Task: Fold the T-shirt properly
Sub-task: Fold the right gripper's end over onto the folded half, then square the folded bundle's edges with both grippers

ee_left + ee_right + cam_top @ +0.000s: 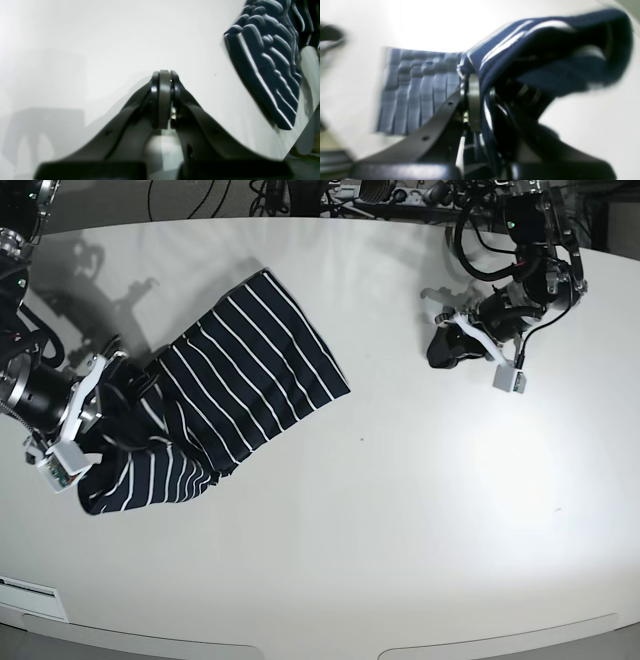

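The T-shirt (240,370) is dark navy with thin white stripes and lies on the left part of the white table (400,510). One end is spread flat, the other bunched and lifted. My right gripper (125,392) is shut on that bunched end. In the right wrist view its jaws (480,82) pinch a fold of the T-shirt (545,47), which drapes over one finger. My left gripper (446,348) hovers over bare table at the far right, shut and holding nothing. The left wrist view shows its closed fingertips (165,75) apart from the T-shirt (270,65), which lies at that view's upper right.
Cables and equipment (330,192) run along the table's far edge. A white label (25,588) sits at the near left rim. The left arm's links (530,250) rise at the back right.
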Controlling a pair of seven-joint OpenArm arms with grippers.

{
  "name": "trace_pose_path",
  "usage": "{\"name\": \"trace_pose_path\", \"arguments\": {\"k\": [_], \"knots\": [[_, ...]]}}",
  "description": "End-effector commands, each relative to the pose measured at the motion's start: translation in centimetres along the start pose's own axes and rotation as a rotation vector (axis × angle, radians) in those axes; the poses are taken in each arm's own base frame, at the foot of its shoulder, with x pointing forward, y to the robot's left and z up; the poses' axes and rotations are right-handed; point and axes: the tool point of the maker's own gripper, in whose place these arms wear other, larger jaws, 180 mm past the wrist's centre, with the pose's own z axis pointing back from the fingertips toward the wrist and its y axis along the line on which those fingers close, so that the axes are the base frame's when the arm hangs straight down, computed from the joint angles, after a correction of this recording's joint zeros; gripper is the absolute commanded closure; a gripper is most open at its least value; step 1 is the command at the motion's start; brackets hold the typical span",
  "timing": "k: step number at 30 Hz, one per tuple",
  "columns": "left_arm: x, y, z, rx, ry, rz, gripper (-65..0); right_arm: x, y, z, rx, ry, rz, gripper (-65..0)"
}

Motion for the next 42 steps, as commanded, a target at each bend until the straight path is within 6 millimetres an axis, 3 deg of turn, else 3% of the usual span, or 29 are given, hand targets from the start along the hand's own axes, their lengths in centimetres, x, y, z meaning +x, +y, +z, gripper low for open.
{"name": "trace_pose_path", "arguments": {"k": [1,4,8,23,27,28,31,33,37,40,41,42], "knots": [[1.2,-0.7,0.0,-0.022,-0.047,-0.014,0.0,1.1,1.2,0.2,0.052,-0.054,0.018,0.0],[1.2,-1.3,-0.5,-0.036,-0.062,0.006,0.0,0.8,4.9,-0.5,0.215,-0.108,-0.018,0.0],[1.0,-1.9,-0.8,-0.048,-0.07,0.023,0.0,0.5,7.5,-1.0,0.31,-0.163,-0.071,0.0],[1.1,-2.0,-0.8,-0.052,-0.073,0.026,0.0,1.8,10.7,-2.4,0.396,-0.303,-0.148,0.0],[1.1,-2.0,-0.8,-0.054,-0.076,0.027,0.0,2.2,12.7,-3.2,0.462,-0.316,-0.135,0.0],[1.2,-2.1,-0.8,-0.058,-0.078,0.03,0.0,2.3,13.5,-3.4,0.49,-0.311,-0.132,-5.1],[1.2,-2.0,-0.8,-0.057,-0.081,0.029,0.0,2.3,17.0,-4.0,0.622,-0.283,-0.089,-34.1],[1.3,-2.1,-0.8,-0.058,-0.082,0.028,0.0,2.1,19.8,-4.3,0.722,-0.253,-0.026,-40.9],[1.4,-2.1,-0.8,-0.058,-0.085,0.026,0.0,2.7,23.3,-4.4,0.854,-0.238,0.057,-40.7],[1.4,-2.1,-0.8,-0.059,-0.084,0.02,0.0,3.7,23.4,-4.5,0.867,-0.251,0.109,-39.6],[1.5,-2.1,-0.7,-0.064,-0.083,0.008,0.0,3.9,23.3,-4.5,0.862,-0.256,0.12,-34.7],[1.5,-2.1,-0.6,-0.068,-0.083,-0.005,0.0,4.0,22.9,-4.9,0.835,-0.246,0.137,-25.7]]}}
